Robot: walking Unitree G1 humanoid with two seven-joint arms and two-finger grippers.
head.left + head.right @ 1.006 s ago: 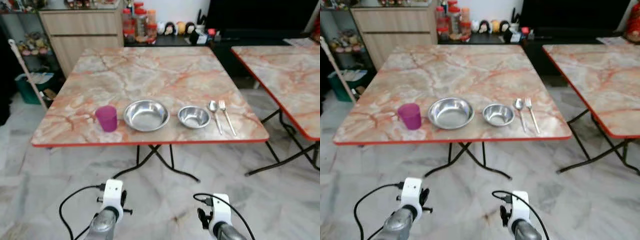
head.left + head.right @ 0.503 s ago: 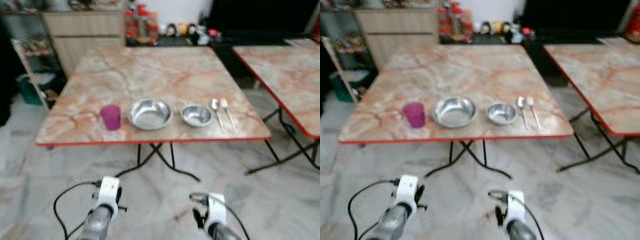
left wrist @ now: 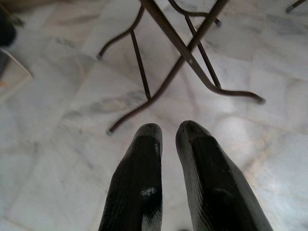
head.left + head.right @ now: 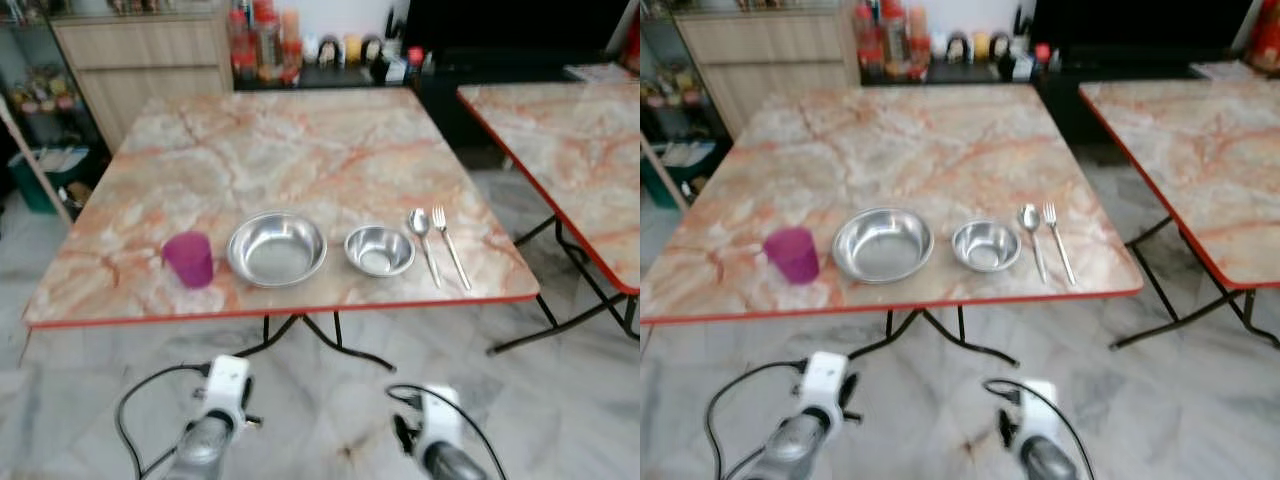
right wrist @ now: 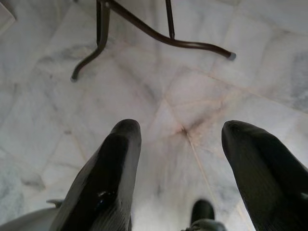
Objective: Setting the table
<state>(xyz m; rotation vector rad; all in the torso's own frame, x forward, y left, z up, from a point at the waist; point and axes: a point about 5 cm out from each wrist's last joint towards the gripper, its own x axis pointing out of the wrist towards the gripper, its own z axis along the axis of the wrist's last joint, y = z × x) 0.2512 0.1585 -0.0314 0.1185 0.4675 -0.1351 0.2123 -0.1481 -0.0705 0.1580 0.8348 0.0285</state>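
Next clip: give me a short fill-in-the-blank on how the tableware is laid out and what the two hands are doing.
1. Leftmost in the row on the marble table stands the ____ cup.
2. Between the cup and the small bowl sits the large ____.
3. The spoon lies between the small bowl and the ____.
4. The left hand is shut, while the right hand hangs ____ above the floor.

Missing words: purple; bowl; fork; open
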